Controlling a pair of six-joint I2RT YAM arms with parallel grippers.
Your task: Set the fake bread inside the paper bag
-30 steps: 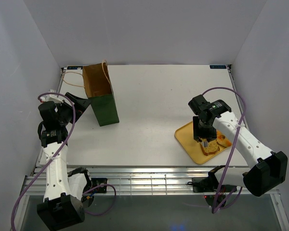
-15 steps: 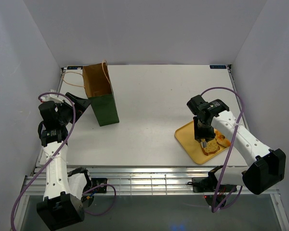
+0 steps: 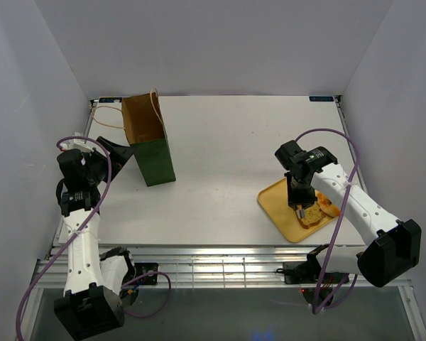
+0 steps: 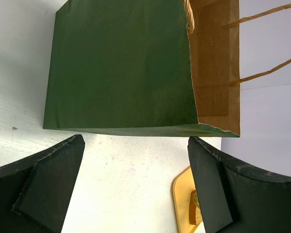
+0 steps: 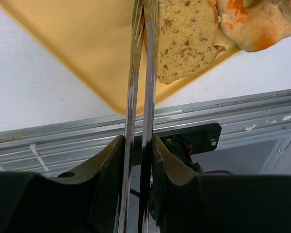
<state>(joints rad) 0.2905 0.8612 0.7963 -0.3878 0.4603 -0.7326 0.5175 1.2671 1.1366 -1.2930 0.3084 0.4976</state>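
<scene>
The paper bag [image 3: 150,153] stands upright at the back left, dark green outside and brown inside; it also fills the top of the left wrist view [image 4: 121,68]. My left gripper [image 3: 121,155] is open and empty just left of the bag's base [image 4: 136,141]. My right gripper [image 3: 297,195] is shut on long metal tongs [image 5: 138,73]. The tong blades are nearly closed and lie along the left edge of a speckled bread slice [image 5: 184,39] on the yellow tray [image 5: 77,48]. I cannot tell if they pinch it. A round orange-tinted bun [image 5: 254,24] lies beside the slice.
The yellow tray [image 3: 277,202] sits at the front right near the table's metal front rail [image 3: 220,266]. White walls close in the left, right and back. The bag's cord handles [image 3: 106,114] hang toward the back left corner.
My right gripper with the tongs has closed further over the tray. The left arm and the bag have not moved.
</scene>
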